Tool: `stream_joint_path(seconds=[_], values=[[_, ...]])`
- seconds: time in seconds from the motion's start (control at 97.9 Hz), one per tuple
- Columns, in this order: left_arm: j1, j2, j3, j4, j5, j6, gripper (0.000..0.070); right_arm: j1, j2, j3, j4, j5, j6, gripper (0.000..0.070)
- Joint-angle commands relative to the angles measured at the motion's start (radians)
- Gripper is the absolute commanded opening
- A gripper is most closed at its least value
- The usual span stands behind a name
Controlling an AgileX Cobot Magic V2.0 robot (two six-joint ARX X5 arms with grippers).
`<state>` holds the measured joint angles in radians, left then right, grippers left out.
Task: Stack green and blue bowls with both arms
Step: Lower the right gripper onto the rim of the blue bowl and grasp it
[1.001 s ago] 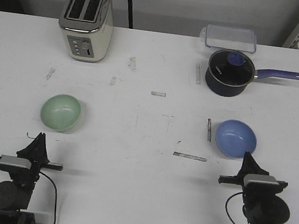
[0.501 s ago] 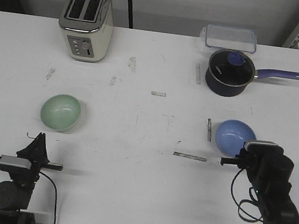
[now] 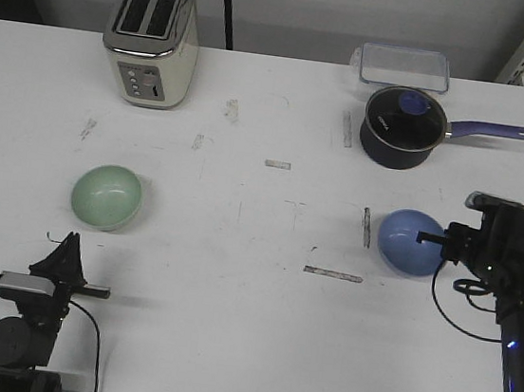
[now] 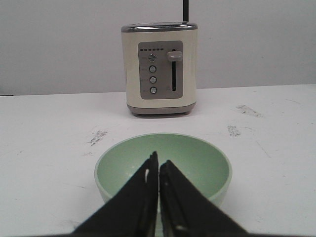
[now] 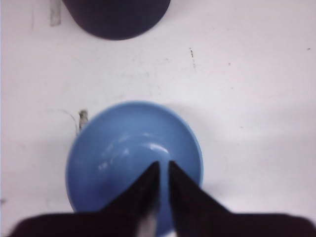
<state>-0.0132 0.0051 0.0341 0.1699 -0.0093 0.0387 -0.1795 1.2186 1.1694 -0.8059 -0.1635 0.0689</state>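
Observation:
The pale green bowl (image 3: 106, 197) sits upright on the left of the white table. The blue bowl (image 3: 409, 241) sits upright on the right. My left gripper (image 3: 70, 241) hovers near the table's front edge, a little short of the green bowl. In the left wrist view it (image 4: 158, 162) is shut and empty, tips pointing at the green bowl (image 4: 197, 158). My right gripper (image 3: 447, 249) is raised over the blue bowl's right side. In the right wrist view it (image 5: 164, 166) looks down into the blue bowl (image 5: 123, 148), jaws nearly together, holding nothing.
A cream toaster (image 3: 152, 39) stands at the back left. A dark navy saucepan (image 3: 402, 127) with a purple handle and a clear lidded box (image 3: 404, 66) are at the back right. Strips of tape (image 3: 333, 275) mark the table between the bowls.
My right arm has moved forward, so its gripper now hangs over the blue bowl. The left arm and both bowls have not moved.

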Motion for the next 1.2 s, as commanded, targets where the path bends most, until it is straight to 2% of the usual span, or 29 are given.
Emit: stream_joint_path(seconds=[0.0,0.051,0.225,0.327,0.368,0.582,1.073,1.114,1.185], values=[[0.001,-0.002,-0.022,0.011,0.002,0.001,0.0002,-0.033,0.049,0.043,-0.008,-0.061,0.024,0.0315],[0.001,-0.002,-0.022,0.011,0.002,0.001,0.0002,-0.058,0.076,0.061,-0.015,-0.094,0.032,0.0391],[0.001,-0.002,-0.022,0.011,0.002,0.001,0.0002,-0.122,0.159,0.095,-0.044,-0.152,0.035,0.0445],[0.001,-0.002,-0.022,0.011,0.002,0.001,0.0002,-0.128,0.205,0.095,-0.064,-0.151,0.034,0.0561],[0.001,-0.002,-0.022,0.011,0.002,0.001,0.0002,-0.128,0.221,0.095,-0.068,-0.151,0.032,0.0579],[0.001,-0.002,-0.022,0.011,0.002,0.001,0.0002,-0.127,0.302,0.094,-0.07,-0.151,-0.014,0.0577],[0.001,-0.002,-0.022,0.011,0.002,0.001,0.0002,-0.117,0.425,0.091,-0.057,-0.15,-0.02,0.0533],[0.001,-0.002,-0.022,0.011,0.002,0.001,0.0002,-0.114,0.429,0.088,-0.056,-0.147,-0.02,0.0507],[0.001,-0.002,-0.022,0.011,0.002,0.001,0.0002,-0.113,0.435,0.086,-0.056,-0.143,-0.02,0.0395]])
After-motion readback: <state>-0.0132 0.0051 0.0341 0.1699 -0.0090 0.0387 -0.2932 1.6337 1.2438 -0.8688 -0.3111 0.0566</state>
